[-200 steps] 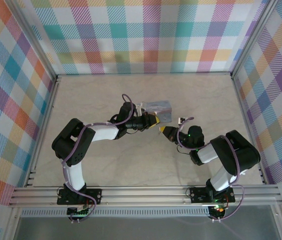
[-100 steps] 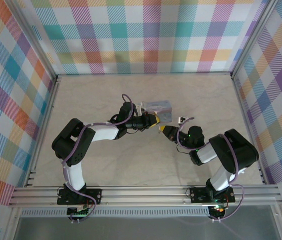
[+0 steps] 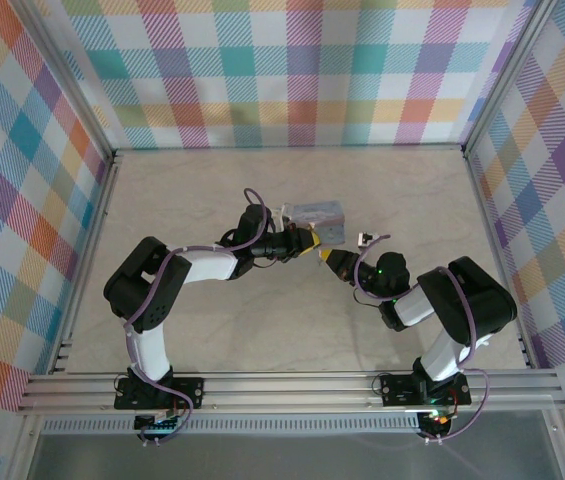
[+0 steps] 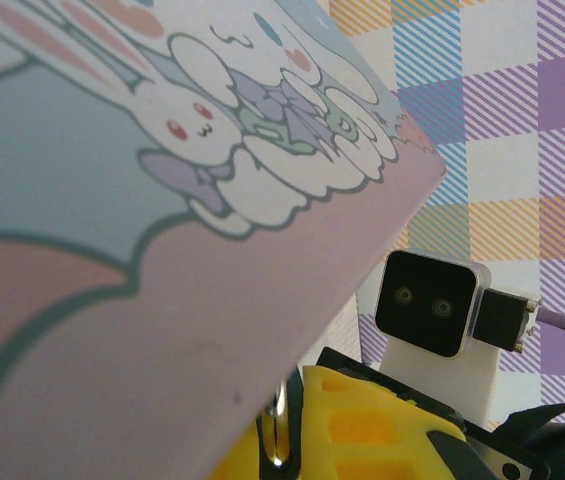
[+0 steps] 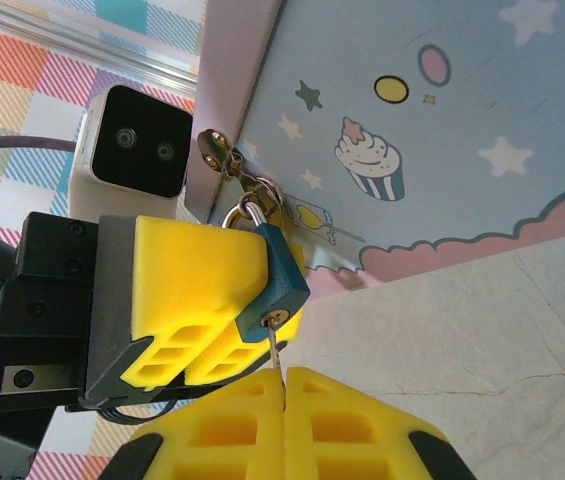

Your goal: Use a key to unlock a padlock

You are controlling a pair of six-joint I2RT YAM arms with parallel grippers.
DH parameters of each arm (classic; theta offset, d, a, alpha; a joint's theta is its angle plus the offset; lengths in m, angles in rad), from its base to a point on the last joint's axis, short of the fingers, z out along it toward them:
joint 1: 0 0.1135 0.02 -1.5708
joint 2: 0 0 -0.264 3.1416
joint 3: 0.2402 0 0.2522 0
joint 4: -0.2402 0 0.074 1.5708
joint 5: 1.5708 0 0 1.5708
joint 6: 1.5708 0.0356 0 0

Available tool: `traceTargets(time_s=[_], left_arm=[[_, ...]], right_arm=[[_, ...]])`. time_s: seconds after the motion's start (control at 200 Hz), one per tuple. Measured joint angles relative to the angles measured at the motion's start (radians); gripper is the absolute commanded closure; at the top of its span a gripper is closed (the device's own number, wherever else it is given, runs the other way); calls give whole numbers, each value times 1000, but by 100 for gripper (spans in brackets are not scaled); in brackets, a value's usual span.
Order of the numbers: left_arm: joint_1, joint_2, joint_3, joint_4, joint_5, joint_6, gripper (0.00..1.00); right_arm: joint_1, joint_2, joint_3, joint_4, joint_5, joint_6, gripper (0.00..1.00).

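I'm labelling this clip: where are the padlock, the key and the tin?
padlock (image 5: 280, 283), right wrist view, blue body.
key (image 5: 276, 352), right wrist view, bare shank.
tin (image 5: 462, 100), right wrist view, pale-blue face.

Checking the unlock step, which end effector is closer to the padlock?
Left. The left end effector grips the padlock directly; the right end effector sits just short of it, pinching the key whose tip is at the keyhole.

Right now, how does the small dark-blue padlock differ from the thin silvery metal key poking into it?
The dark-blue padlock is a chunky block; the silvery key is a thin sliver, far smaller. The left gripper pinches the padlock; the right gripper pinches the key. The padlock's shackle hooks through the clasp of the pale blue tin; the key is clear of the tin. Shared: they meet at the keyhole.
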Motion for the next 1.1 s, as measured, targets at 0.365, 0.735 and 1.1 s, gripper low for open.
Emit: traceTargets(time_s=[0.365,0.735,1.1], left_arm=[[0,0,0,1,1,-4,89],[4,1,-9,32,2,-26,89],[5,3,-12,55,3,-34,88]], right_arm=[[8,0,0,0,19,0,100],[43,0,0,7,92,11,100],[57,-16,0,5,115,38,100]])
